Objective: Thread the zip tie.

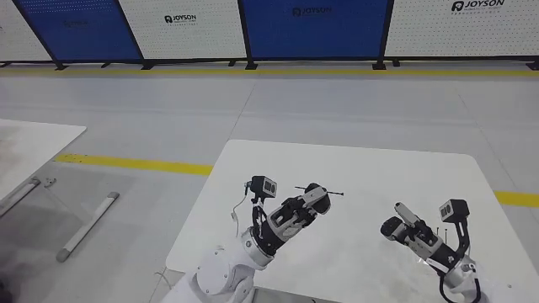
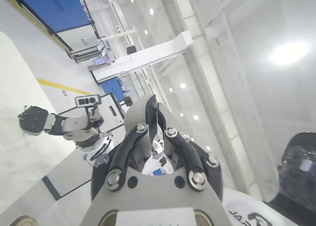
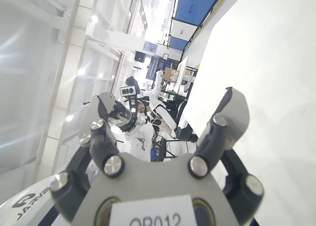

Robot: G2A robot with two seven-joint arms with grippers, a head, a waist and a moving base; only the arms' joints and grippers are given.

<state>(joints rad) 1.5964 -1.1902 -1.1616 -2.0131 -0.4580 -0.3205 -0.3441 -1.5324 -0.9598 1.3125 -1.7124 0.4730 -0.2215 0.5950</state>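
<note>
A thin black zip tie (image 1: 335, 193) is held level above the white table (image 1: 379, 168), both ends sticking out past my left gripper (image 1: 318, 196), which is shut on it. Seen from the left wrist, the tie (image 2: 157, 123) is an edge-on dark strip pinched between the closed pads (image 2: 151, 106). My right gripper (image 1: 394, 220) hovers to the right of it, a short way off, open and holding nothing. In the right wrist view its fingers (image 3: 232, 103) stand wide apart, and the left gripper (image 3: 118, 111) faces it farther off with a tip of the tie (image 3: 85, 103) showing.
The table's right edge lies close to the right arm. Another white table (image 1: 34, 147) stands off to the left across a floor gap. Blue and white partition panels (image 1: 312, 8) line the back, beyond a yellow floor line (image 1: 135, 164).
</note>
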